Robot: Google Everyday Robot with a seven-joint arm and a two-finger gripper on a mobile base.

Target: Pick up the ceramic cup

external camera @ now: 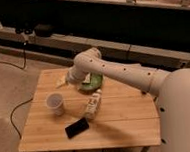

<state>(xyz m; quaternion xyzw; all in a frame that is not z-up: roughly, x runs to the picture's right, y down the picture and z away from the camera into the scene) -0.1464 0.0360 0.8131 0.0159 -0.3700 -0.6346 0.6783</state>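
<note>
The ceramic cup (54, 103) is a small white handleless cup standing upright on the left part of the wooden table (127, 120). My white arm reaches in from the right, over the green bowl (92, 82). My gripper (67, 80) hangs at the arm's end, just left of the bowl. It is behind and a little to the right of the cup, and apart from it.
A slim white bottle (93, 105) lies right of the cup. A black phone-like slab (76, 127) lies near the table's front edge. A pale flat item (60, 83) sits by the gripper. Cables run on the floor at left, and a dark bench runs behind the table.
</note>
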